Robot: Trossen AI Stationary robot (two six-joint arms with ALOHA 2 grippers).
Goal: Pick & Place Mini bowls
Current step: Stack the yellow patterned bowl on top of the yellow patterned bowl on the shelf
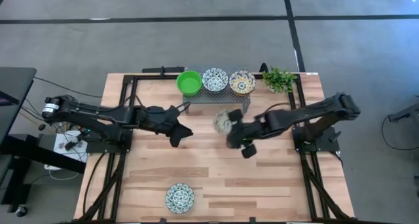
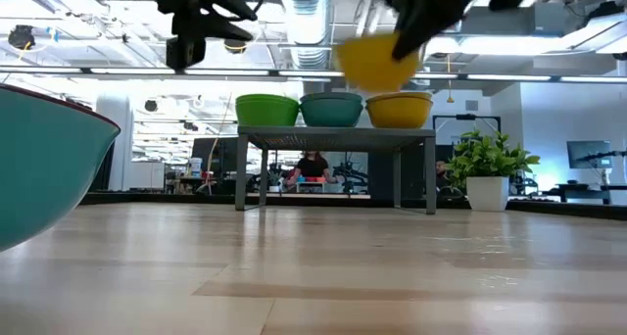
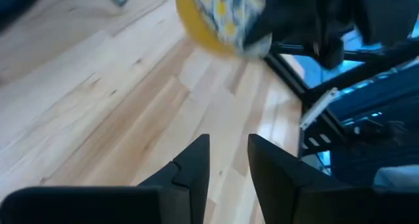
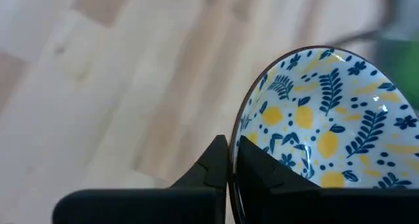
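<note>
The right gripper (image 4: 232, 160) pinches the rim of a yellow-patterned bowl (image 4: 327, 129), tilted and lifted above mid-table beside the rack (image 1: 219, 96) holding three bowls. The left gripper (image 3: 226, 160) hovers nearby, fingers slightly parted and empty. A blue-patterned bowl (image 1: 179, 198) sits near the front edge.

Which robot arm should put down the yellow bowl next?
The right one, probably. Its end effector is already shut on the yellow bowl's rim, lifted above the table. The left end effector is open, holding nothing.
</note>
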